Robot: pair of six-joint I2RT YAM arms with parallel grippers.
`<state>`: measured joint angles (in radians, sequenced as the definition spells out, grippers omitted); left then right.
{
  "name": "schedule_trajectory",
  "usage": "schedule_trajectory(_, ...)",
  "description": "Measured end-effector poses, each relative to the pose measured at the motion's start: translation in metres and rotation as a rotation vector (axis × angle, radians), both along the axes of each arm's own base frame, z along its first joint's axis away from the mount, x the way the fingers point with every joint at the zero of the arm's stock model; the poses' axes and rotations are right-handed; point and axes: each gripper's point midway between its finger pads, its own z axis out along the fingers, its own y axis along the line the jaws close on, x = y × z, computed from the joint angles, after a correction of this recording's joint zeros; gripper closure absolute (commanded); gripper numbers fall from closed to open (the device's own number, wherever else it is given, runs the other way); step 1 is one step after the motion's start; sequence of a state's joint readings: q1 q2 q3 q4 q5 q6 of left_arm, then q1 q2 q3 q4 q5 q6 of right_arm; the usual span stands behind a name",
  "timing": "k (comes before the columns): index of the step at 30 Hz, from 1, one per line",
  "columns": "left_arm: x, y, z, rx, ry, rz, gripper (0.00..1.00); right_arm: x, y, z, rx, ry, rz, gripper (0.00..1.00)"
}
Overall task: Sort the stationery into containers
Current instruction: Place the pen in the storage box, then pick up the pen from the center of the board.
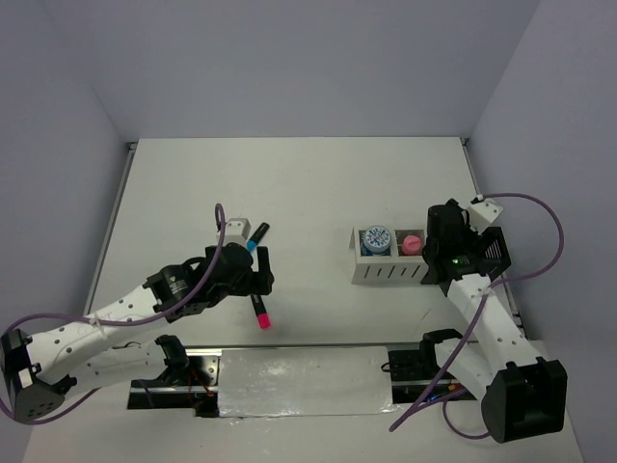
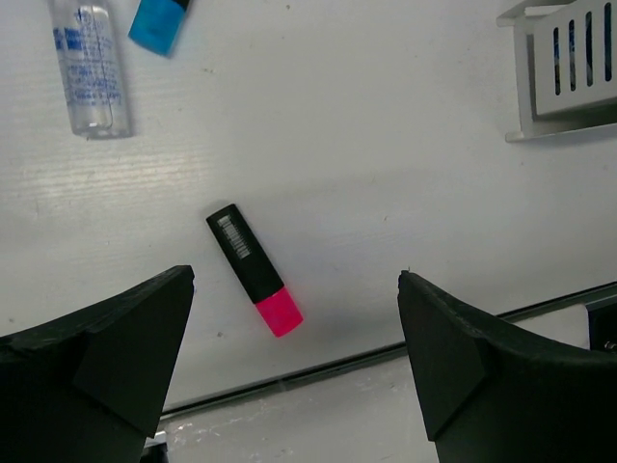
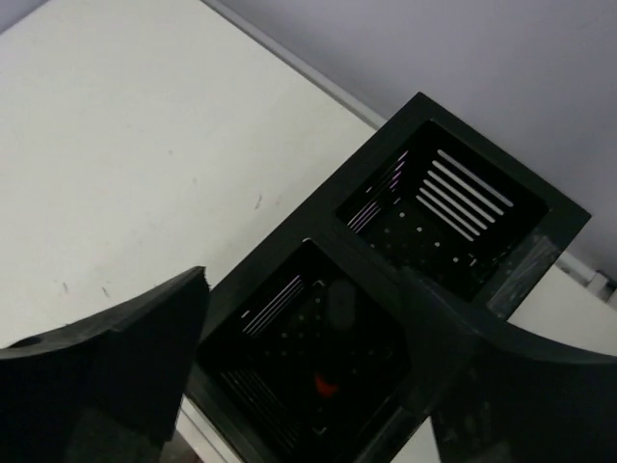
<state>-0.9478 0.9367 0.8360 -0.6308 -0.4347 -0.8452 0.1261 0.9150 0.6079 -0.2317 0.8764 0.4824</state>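
Note:
A pink marker with a black end point(image 2: 254, 283) lies on the table between and beyond my open, empty left gripper point(image 2: 297, 278); it also shows in the top view point(image 1: 260, 313), just in front of the left gripper point(image 1: 256, 273). A clear bottle point(image 2: 92, 68) and a blue marker point(image 2: 159, 24) lie further off. The white slatted organizer point(image 1: 386, 272) holds the dotted-lid tin point(image 1: 376, 239) and the pink tube point(image 1: 412, 244). My right gripper point(image 3: 308, 280) is open and empty above the black mesh box point(image 3: 366, 241). A small orange thing point(image 3: 326, 387) lies in the box's near compartment.
A corner of the white organizer point(image 2: 569, 68) shows at the right of the left wrist view. A metal strip point(image 1: 304, 376) runs along the table's near edge between the arm bases. The black box point(image 1: 494, 253) stands right of the organizer, near the table's right edge.

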Motion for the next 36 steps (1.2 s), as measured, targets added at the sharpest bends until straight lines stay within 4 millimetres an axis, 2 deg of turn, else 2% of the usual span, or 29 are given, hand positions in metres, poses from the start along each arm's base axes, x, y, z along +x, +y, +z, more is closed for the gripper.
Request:
schedule_trajectory(2,-0.004,0.004,-0.005,-0.006,0.015,0.015,0.01,0.002,0.002,-0.001,0.011,-0.003,0.011,0.00)
schedule_trajectory(8,-0.015,0.010,-0.028,-0.006,0.100,0.064,0.01,0.005,0.016,0.005,0.056,-0.028,0.087,0.00)
schedule_trajectory(10,-0.019,0.011,-0.038,-0.002,0.137,0.096,0.01,0.004,0.029,0.018,0.068,-0.055,0.144,0.00)
schedule_trajectory(16,-0.035,0.016,-0.078,-0.005,0.247,0.197,0.03,0.005,0.088,0.079,0.117,-0.191,0.397,0.00)
schedule_trajectory(19,-0.039,0.017,-0.095,0.006,0.287,0.250,0.09,0.004,0.115,0.094,0.142,-0.210,0.507,0.00)
schedule_trajectory(23,-0.035,0.015,-0.112,0.039,0.311,0.302,0.14,0.001,0.142,0.089,0.169,-0.181,0.631,0.00)
schedule_trajectory(28,-0.024,0.005,-0.126,0.084,0.325,0.318,0.17,-0.005,0.165,0.083,0.196,-0.145,0.744,0.00)
schedule_trajectory(31,-0.020,-0.002,-0.137,0.105,0.347,0.324,0.25,-0.009,0.172,0.083,0.205,-0.138,0.783,0.00)
schedule_trajectory(32,-0.021,-0.002,-0.141,0.114,0.355,0.326,0.31,-0.011,0.173,0.084,0.206,-0.137,0.791,0.00)
schedule_trajectory(36,-0.021,-0.004,-0.146,0.127,0.372,0.340,0.36,-0.016,0.173,0.088,0.210,-0.150,0.811,0.00)
